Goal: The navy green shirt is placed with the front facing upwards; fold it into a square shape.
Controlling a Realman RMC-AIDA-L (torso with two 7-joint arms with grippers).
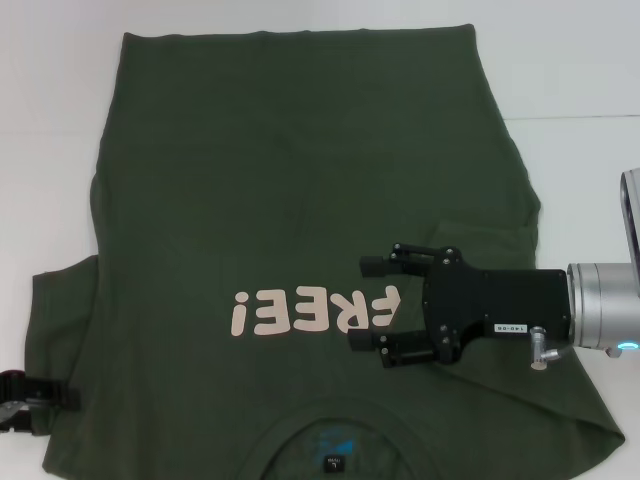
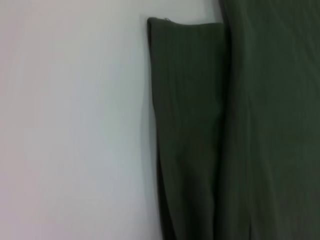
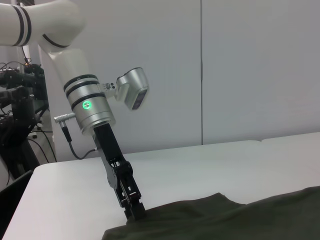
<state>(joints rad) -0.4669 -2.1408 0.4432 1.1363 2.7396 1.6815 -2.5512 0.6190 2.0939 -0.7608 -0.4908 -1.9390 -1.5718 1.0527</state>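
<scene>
Well, the dark olive-green cotton T-shirt [image 1: 300, 200] looks limp; right gripper [image 1: 372, 305] hovers at four o'clock, fingers apart, while left gripper [image 3: 135, 212] is closing on the nine o'clock sleeve.

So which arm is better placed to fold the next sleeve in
Probably the left. The left gripper sits low at the navy green shirt's still-spread sleeve edge, fingers closing on cloth, while the right gripper hovers open over the chest.

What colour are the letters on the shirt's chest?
Pale pink letters "FREE!" on the dark olive-green shirt; clearest in the head view.
</scene>
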